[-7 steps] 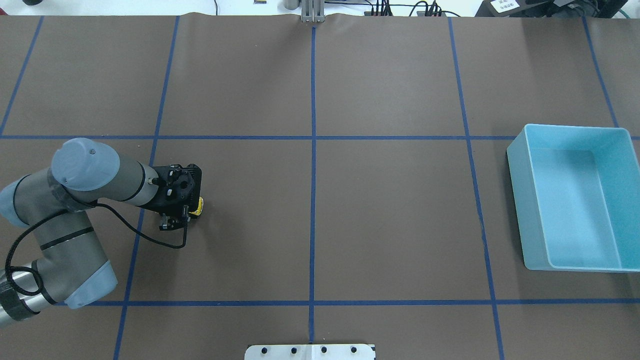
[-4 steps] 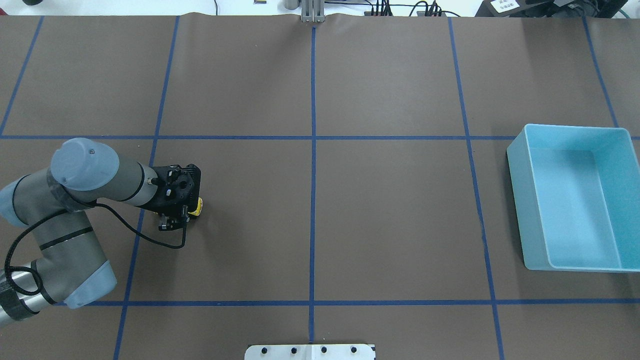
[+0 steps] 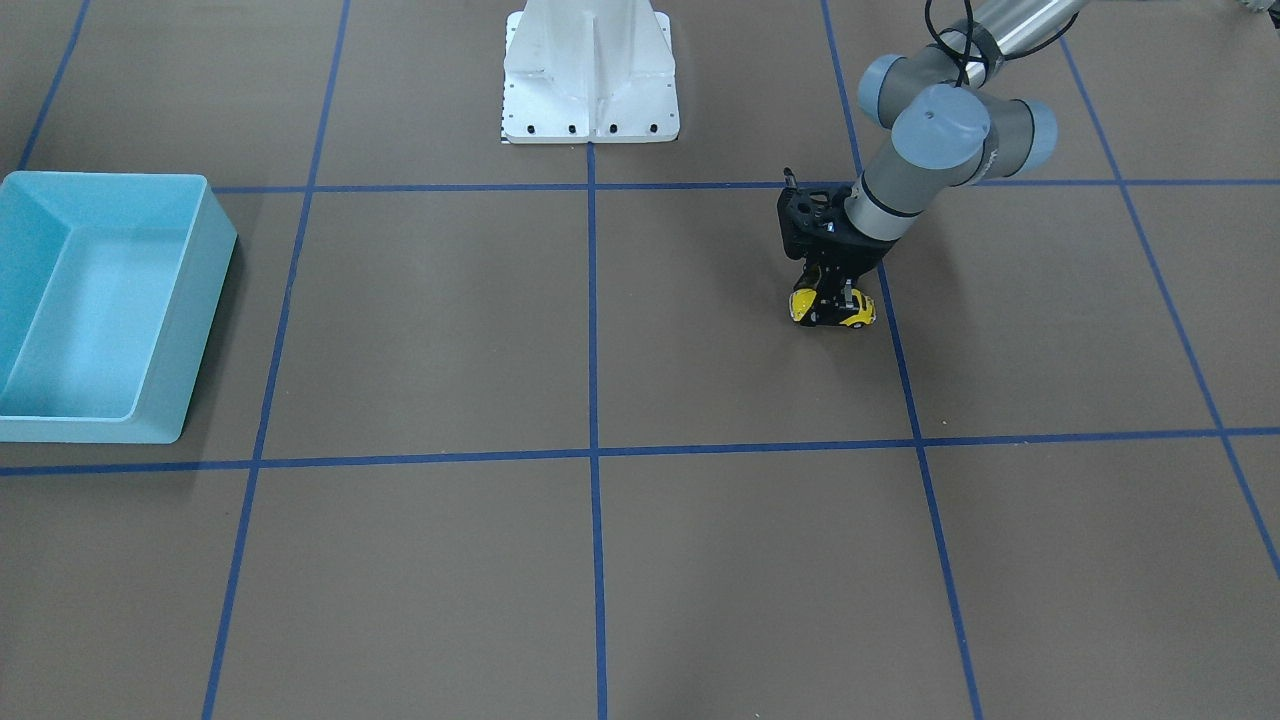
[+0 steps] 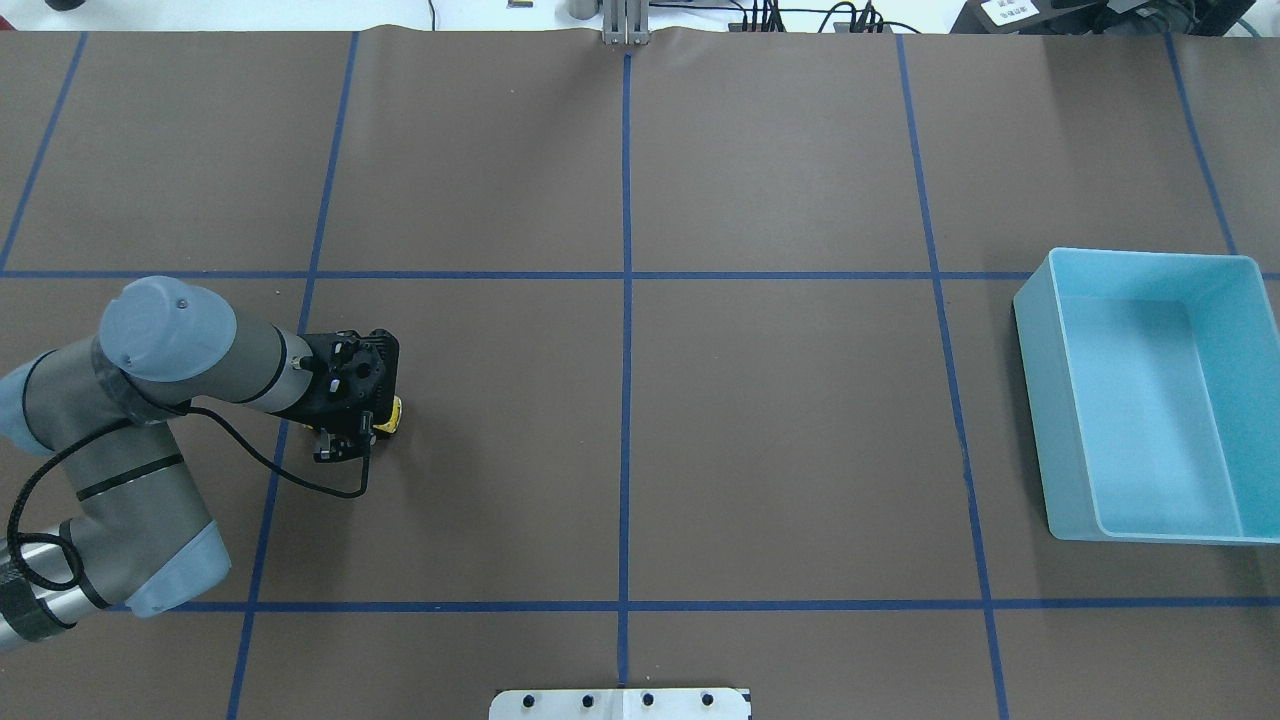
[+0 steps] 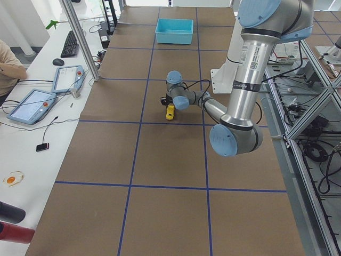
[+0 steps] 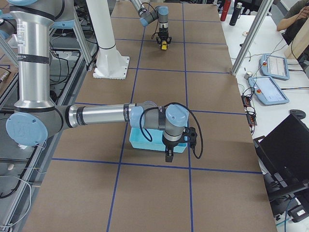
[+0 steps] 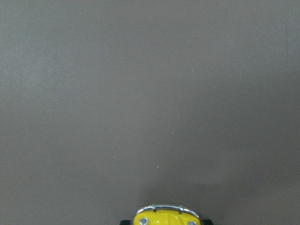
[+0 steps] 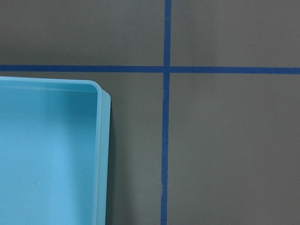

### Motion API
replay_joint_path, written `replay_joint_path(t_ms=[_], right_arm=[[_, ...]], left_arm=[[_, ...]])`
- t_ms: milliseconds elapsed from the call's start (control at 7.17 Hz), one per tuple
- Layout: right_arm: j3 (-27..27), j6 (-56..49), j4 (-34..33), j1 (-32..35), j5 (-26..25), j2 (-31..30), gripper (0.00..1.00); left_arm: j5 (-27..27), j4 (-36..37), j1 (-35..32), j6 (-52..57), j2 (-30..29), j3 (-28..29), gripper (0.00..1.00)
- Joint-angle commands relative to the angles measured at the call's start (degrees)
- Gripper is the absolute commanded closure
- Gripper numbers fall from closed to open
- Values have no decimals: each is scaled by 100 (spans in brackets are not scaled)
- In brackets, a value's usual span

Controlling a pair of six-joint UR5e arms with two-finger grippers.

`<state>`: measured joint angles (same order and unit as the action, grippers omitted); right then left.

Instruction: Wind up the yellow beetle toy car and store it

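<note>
The yellow beetle toy car [image 3: 858, 315] stands on the brown table on my left side. My left gripper [image 3: 832, 300] points down over it, fingers shut on its sides. In the overhead view only a yellow sliver of the car [image 4: 396, 412] shows beside the gripper [image 4: 372, 418]. The left wrist view shows the car's end with its silver bumper [image 7: 165, 216] at the bottom edge. The car also shows small in the left side view [image 5: 170, 111] and the right side view [image 6: 164, 46]. My right gripper [image 6: 168, 155] hangs over the bin's near side; I cannot tell if it is open.
The light blue bin [image 4: 1035, 300] stands far off on my right side, with nothing in it, and also shows in the front view [image 3: 210, 215] and the right wrist view [image 8: 101, 140]. The white robot base [image 3: 590, 80] stands at the middle near edge. Blue tape lines cross the table.
My left gripper and the car in it have slid a little to the overhead view's left. The bin has not moved.
</note>
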<state>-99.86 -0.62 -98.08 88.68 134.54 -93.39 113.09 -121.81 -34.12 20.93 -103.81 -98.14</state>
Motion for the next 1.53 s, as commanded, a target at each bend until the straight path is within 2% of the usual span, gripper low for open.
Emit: replay_joint_path(t_ms=[0, 1395], right_arm=[[2, 1, -1, 0, 2, -4, 0], [11, 1, -1, 0, 2, 5, 0]], left_arm=[[64, -1, -24, 8, 28, 5, 100], [205, -413, -121, 17, 335, 23, 100]])
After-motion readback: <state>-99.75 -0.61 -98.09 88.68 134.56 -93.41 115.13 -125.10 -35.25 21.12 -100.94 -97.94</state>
